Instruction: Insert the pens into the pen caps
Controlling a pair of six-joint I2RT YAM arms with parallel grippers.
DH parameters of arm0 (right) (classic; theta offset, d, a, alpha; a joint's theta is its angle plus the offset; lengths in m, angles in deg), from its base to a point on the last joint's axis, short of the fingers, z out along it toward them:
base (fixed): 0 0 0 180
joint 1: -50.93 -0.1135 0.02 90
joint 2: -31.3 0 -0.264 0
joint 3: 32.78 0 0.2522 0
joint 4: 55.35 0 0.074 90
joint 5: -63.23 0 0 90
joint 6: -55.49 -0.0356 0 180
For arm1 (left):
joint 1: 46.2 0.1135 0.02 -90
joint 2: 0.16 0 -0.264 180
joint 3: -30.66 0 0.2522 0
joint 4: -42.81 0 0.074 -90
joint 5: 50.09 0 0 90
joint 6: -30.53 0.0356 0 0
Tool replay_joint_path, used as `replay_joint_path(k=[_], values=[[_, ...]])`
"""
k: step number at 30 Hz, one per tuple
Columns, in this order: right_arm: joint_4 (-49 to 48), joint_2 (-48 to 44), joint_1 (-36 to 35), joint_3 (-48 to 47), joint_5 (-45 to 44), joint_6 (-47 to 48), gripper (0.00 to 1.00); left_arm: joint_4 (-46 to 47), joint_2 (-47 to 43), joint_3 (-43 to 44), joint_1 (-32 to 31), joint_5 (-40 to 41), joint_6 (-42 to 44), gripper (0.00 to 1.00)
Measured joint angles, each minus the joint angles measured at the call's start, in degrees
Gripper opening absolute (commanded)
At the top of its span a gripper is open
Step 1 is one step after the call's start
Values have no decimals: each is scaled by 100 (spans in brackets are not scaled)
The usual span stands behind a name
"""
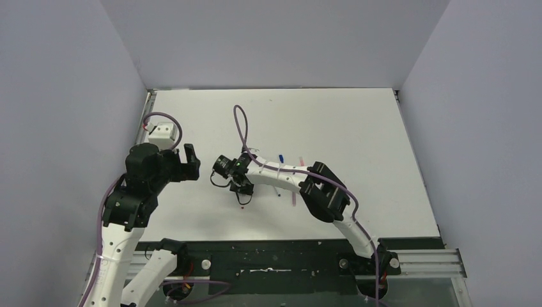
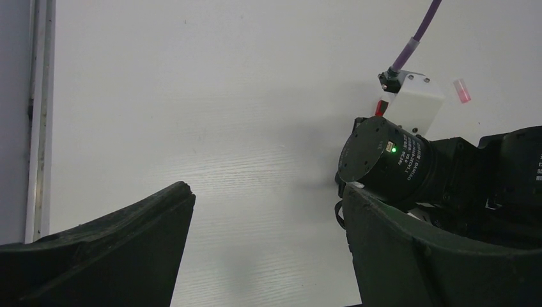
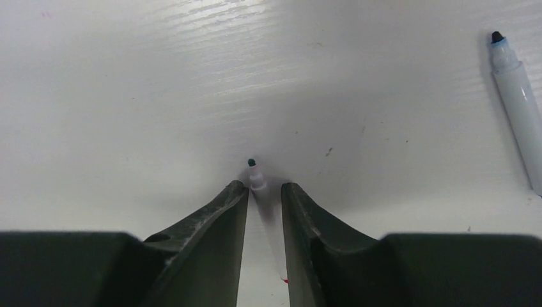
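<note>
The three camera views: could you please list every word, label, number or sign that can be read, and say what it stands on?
Nothing can be read with certainty.
Black motor housing, left wrist view: a few lines of white print beside a green light, too small and blurred to read.
Blue-tipped pen, right wrist view: no print visible on its barrel.
Top view: no lettering legible anywhere.

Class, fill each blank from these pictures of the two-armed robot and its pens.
The left gripper holds ___.
Between the right gripper's fingers lies a thin ___.
The cap farthest right in the left wrist view is ___.
Missing words: nothing; pen; pink.
</note>
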Motion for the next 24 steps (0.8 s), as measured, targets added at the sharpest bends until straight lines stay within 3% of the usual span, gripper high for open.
replay_joint_path(k=[1,3,17,24], values=[[-20,17,9,-24,15,20,20,0,4,2,-13,17,0,84],[-7,61,31,-90,50,94,0,0,4,0,-35,46,2,84],[-140,98,116,-120,170,588,0,0,7,-4,-236,269,24,89],[-1150,-522,116,1012,166,1001,0,9,79,-79,-243,216,22,92]])
